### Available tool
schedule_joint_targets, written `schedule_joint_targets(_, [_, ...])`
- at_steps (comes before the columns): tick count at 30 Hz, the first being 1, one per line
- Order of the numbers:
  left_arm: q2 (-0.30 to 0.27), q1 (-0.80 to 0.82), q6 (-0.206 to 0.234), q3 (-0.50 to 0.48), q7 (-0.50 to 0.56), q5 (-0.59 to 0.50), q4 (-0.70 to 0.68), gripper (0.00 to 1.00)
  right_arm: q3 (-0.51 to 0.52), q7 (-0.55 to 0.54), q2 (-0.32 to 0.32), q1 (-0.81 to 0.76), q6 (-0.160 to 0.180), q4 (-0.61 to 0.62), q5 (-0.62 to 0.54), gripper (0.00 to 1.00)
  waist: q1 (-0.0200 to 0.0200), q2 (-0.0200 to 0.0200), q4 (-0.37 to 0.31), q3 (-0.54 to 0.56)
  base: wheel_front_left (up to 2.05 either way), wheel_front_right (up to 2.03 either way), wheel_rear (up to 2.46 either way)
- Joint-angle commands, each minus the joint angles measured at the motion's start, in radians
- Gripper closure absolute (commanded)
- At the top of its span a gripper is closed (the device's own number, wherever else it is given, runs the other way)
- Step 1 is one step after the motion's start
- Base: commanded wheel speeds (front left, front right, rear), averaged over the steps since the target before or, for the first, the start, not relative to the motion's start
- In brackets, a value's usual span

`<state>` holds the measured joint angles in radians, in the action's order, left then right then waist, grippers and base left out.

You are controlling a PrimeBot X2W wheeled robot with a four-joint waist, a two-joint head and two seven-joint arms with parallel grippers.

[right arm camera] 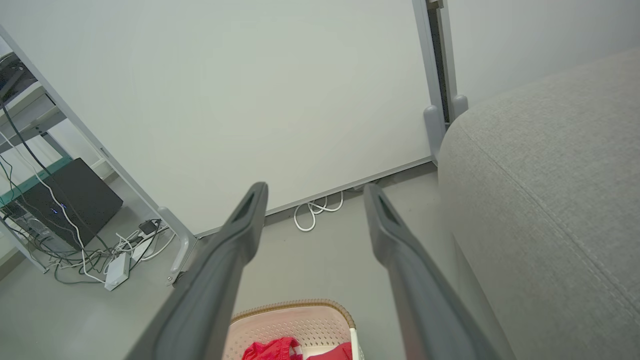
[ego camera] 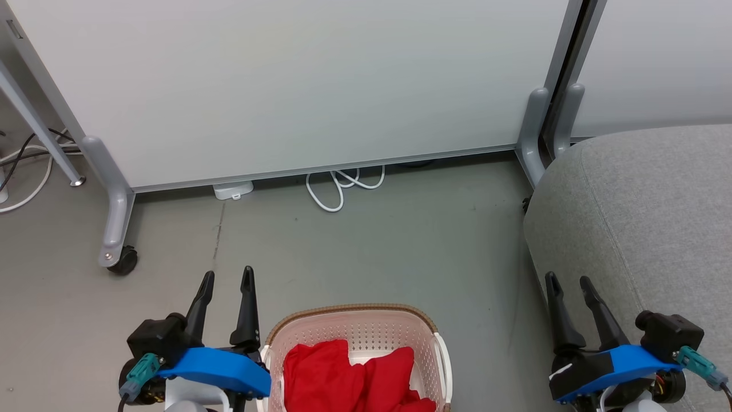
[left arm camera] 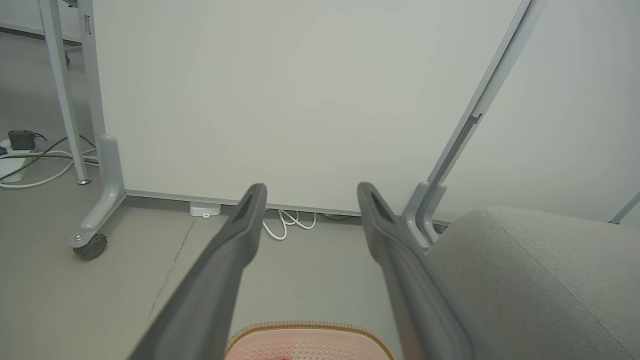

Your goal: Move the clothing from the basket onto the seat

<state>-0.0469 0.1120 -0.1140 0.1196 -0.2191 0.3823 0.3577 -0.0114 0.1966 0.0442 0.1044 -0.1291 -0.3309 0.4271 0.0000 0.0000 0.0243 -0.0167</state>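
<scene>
1. My head view has both arms parked low. The left gripper sits at about 7 o'clock and the right gripper at about 5 o'clock, fingers pointing toward 12.
2. Both sets of jaws are spread as wide as they go and hold nothing. Each wrist view shows floor, white cable, the pale partition and part of the basket between the fingers.
3. The clothing lies inside the basket at 6 o'clock, between the two grippers. It is a rumpled red heap with a taller lump on its 9 o'clock side. I cannot tell where one garment ends and the other begins.
4. The basket stands just beside the left gripper. The seat fills 3 to 4 o'clock, close by the right gripper, and I see no red on it. I judge the job not yet begun.
5. I expect the fabric to be light, limp and not fragile. It should drape and trail rather than hold any shape.
6. I would pinch the raised fold on top of the taller lump. A deep bite may drag both pieces up together.
7. The basket looks light, so a trailing hem caught on the rim could tip or slide it. I would lift well clear before swinging toward 3 o'clock.
</scene>
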Motion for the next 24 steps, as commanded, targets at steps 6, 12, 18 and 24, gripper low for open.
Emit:
schedule_joint_targets(6, [-0.005, 0.025, 0.005, 0.013, -0.019, -0.059, 0.008, 0.0, -0.004, 0.019, 0.008, 0.019, -0.002, -0.003, -0.056, 0.0, 0.0, 0.0, 0.004, -0.002, 0.0, 0.0, 0.0])
schedule_joint_targets(12, [-0.005, 0.026, 0.007, 0.017, -0.031, -0.094, 0.015, 0.0, -0.008, 0.03, 0.009, 0.02, -0.002, -0.008, -0.091, 0.0, 0.0, 0.0, 0.007, -0.001, 0.0, 0.0, 0.0])
schedule_joint_targets(18, [-0.005, 0.027, 0.008, 0.024, -0.04, -0.128, 0.022, 0.0, -0.01, 0.042, 0.009, 0.021, -0.003, -0.013, -0.127, 0.0, 0.0, 0.0, 0.01, 0.003, 0.0, 0.0, 0.0])
schedule_joint_targets(24, [-0.005, 0.025, 0.009, 0.027, -0.048, -0.152, 0.025, 0.0, -0.016, 0.049, 0.009, 0.022, -0.002, -0.02, -0.149, 0.0, 0.0, 0.0, 0.011, 0.007, 0.0, 0.0, 0.0])
